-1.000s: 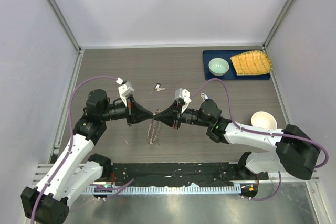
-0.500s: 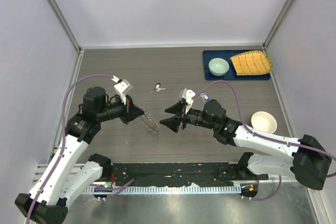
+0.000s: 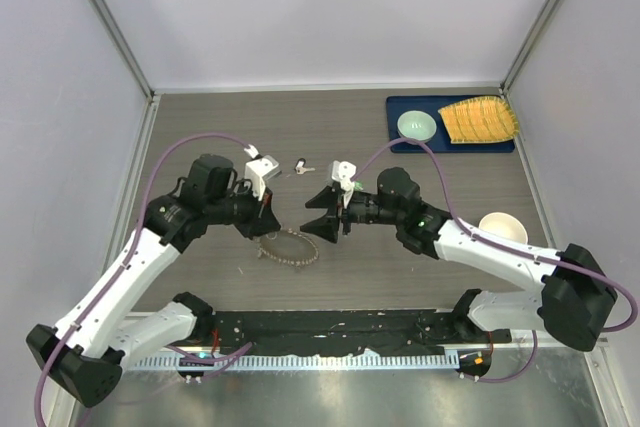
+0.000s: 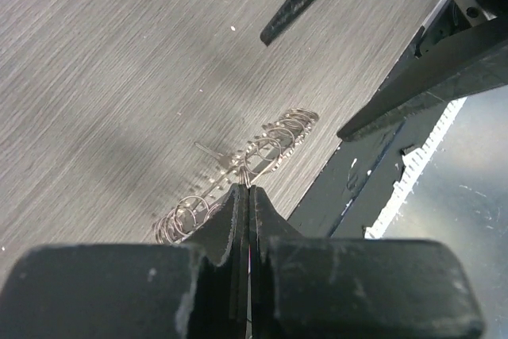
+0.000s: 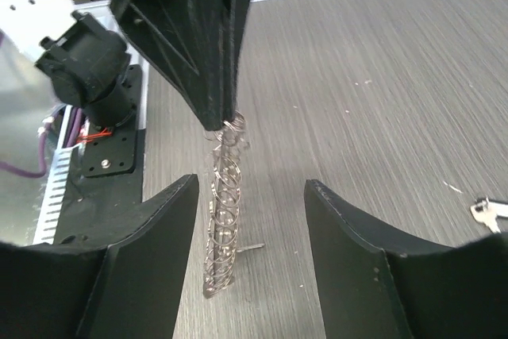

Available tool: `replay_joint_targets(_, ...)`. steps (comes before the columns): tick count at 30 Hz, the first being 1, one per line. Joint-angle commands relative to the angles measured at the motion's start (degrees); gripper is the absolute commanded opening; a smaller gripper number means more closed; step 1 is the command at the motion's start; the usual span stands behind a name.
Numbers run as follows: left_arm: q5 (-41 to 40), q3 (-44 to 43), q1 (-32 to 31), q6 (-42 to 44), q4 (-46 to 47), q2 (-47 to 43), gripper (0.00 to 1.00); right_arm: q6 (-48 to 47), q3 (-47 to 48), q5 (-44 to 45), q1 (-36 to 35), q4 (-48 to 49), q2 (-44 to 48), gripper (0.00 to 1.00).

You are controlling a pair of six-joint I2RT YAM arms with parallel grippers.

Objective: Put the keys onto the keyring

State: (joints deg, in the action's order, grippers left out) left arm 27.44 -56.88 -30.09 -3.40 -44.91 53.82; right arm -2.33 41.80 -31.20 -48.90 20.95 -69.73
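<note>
The keyring [image 3: 290, 247] is a thin metal ring strung with small loops. It hangs from my left gripper [image 3: 271, 215], which is shut on its upper rim. In the left wrist view the closed tips of the left gripper [image 4: 248, 190] pinch the keyring [image 4: 252, 156]. My right gripper [image 3: 320, 215] is open, facing the ring from the right without touching it. In the right wrist view the keyring [image 5: 222, 220] stands on edge before the right gripper [image 5: 250, 196], its lower end well above the table, under the left gripper [image 5: 216, 123]. One small silver key [image 3: 303, 166] lies on the table behind them and shows as a key [image 5: 490, 213] at the right edge.
A blue tray [image 3: 400, 107] at the back right holds a green bowl [image 3: 417, 126] and a yellow ribbed cloth [image 3: 480, 119]. A white bowl [image 3: 502, 230] sits by the right arm. The black rail [image 3: 330, 327] runs along the near edge.
The right gripper opened and let go of the keyring, then backed off to the right. The left gripper carried the ring left and swung it from edge-on to a flatter tilt.
</note>
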Motion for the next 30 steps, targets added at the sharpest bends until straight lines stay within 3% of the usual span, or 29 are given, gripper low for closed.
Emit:
replay_joint_targets(1, 0.1, -4.7, -1.7, 3.1, -1.2, 1.6, 0.00, -4.7, 4.9, -8.2, 0.4, -2.4, -1.0, 0.61)
replay_joint_targets(11, 1.8, -9.3, -6.2, 8.2, -2.4, 8.1, 0.00, -8.4, 8.1, -9.8, 0.6, -8.1, -2.5, 0.56)
replay_joint_targets(18, 2.0, -10.8, -7.3, 9.9, -3.1, 9.3, 0.00, -9.0, 8.4, -10.5, 0.7, -9.5, -3.7, 0.39)
replay_joint_targets(30, 3.0, -11.1, -8.8, 10.8, -3.2, 10.1, 0.00, -8.5, 10.1, -14.8, 0.8, -9.6, -6.7, 0.26)
